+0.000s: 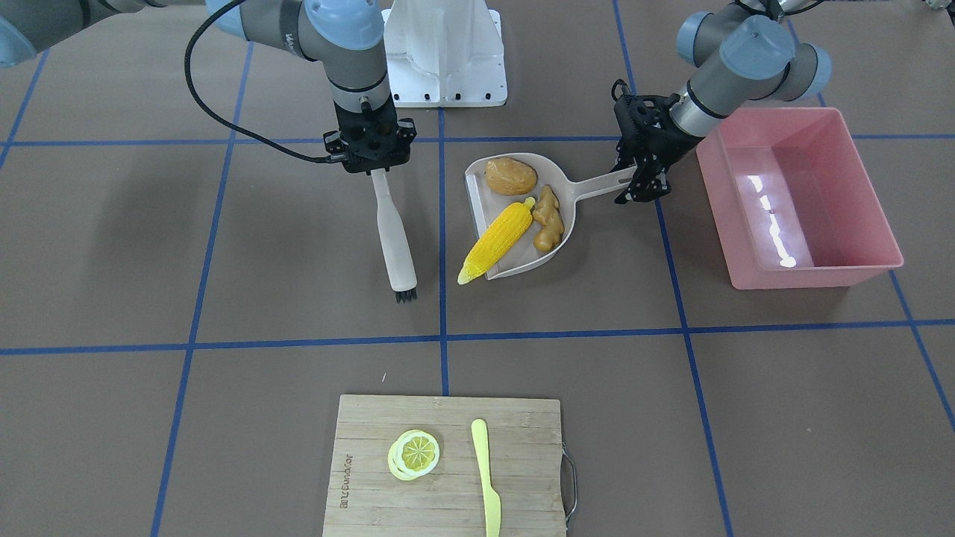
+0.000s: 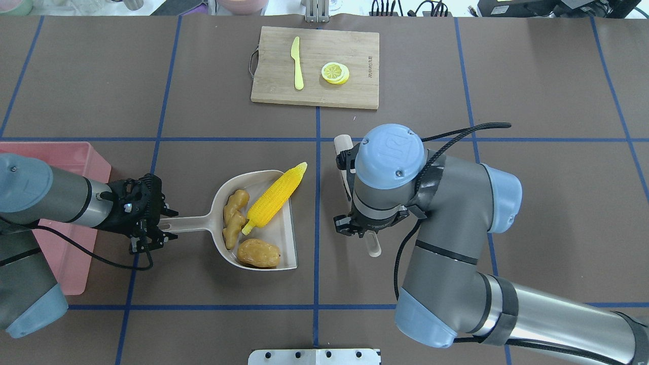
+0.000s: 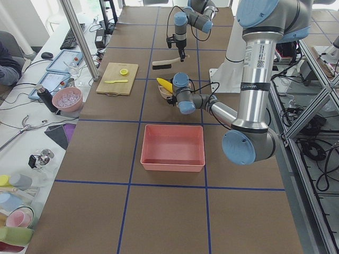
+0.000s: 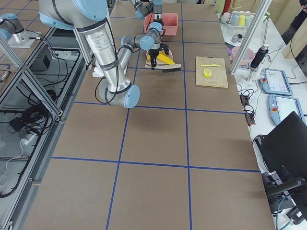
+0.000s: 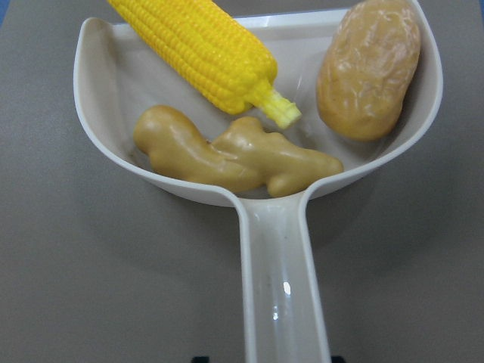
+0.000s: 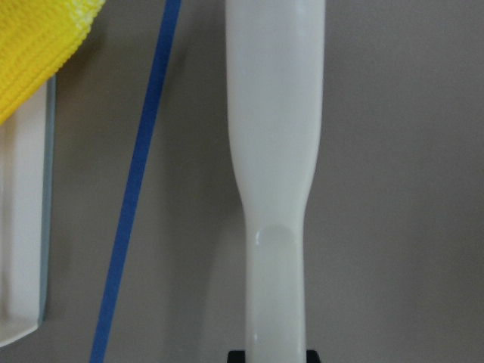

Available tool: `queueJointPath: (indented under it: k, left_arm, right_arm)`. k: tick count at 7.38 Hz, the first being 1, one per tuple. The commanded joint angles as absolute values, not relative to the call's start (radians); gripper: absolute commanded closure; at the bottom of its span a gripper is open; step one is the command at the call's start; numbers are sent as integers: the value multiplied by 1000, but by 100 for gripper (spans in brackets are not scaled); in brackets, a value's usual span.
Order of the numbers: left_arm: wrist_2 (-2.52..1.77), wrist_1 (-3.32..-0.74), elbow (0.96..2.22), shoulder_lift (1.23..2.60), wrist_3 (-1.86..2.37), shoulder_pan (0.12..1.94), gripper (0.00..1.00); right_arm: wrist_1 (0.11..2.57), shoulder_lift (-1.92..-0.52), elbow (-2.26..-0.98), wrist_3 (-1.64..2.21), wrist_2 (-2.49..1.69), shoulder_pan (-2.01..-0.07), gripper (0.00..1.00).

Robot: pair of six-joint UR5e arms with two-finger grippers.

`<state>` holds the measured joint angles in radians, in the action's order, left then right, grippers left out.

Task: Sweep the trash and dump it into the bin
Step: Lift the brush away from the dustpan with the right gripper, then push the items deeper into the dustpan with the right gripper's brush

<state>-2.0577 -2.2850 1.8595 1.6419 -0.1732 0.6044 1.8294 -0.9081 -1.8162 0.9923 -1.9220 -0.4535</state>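
The beige dustpan (image 1: 494,205) lies at mid-table and holds the yellow corn cob (image 1: 498,239), the brown potato (image 1: 511,177) and the tan ginger root (image 1: 548,218). The corn's tip sticks out past the pan's open edge. My left gripper (image 1: 642,183) is closing on the dustpan's handle (image 1: 597,184). The left wrist view shows the corn (image 5: 204,49), potato (image 5: 369,68) and ginger (image 5: 234,151) in the pan. The pink bin (image 1: 813,276) stands empty just beyond my left gripper. My right gripper (image 1: 373,160) is shut on a white brush (image 1: 393,239), held beside the pan's open edge.
A wooden cutting board (image 1: 448,425) with a lemon slice (image 1: 414,453) and a yellow knife (image 1: 485,477) lies at the table's far side from the robot. The robot's white base (image 1: 444,52) is behind the dustpan. Blue tape lines cross the brown table.
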Motion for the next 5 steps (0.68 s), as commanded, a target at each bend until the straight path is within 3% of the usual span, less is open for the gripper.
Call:
queueJointPath:
  k: [1, 5]
  left_arm:
    - [-2074, -2286, 1859, 1644, -157, 606, 55]
    - [-2074, -2287, 1859, 1646, -141, 606, 60]
  right_arm:
    - [1825, -806, -1674, 991, -1922, -448, 100]
    - [1720, -749, -1594, 1064, -1927, -385, 100]
